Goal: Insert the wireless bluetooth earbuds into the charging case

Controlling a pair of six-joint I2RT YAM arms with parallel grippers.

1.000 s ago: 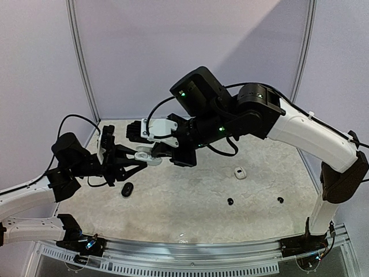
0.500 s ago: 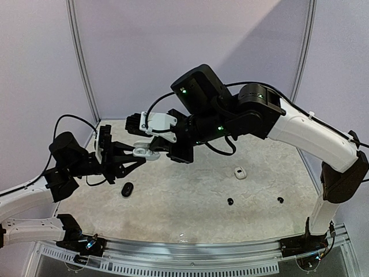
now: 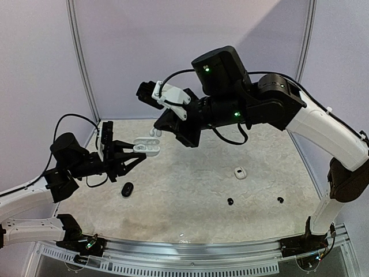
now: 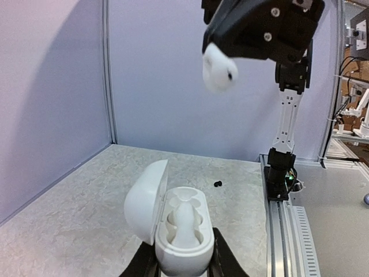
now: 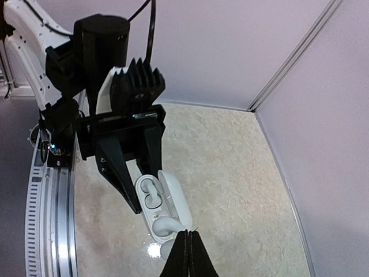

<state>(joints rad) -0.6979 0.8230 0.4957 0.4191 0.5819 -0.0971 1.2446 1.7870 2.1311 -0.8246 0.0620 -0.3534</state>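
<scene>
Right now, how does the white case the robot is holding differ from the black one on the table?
The white case is pale; the black case is dark. The white case has its lid swung open, showing its inside; the black case looks shut. The white case is held above the table in the left gripper; the black case lies on the table, with nothing touching it. Both are rounded, pebble-shaped shells.

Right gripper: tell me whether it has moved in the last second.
Yes. The right gripper, shut on a white earbud, has lifted up and away from the open case, its fingertips now a little higher than the case.
</scene>
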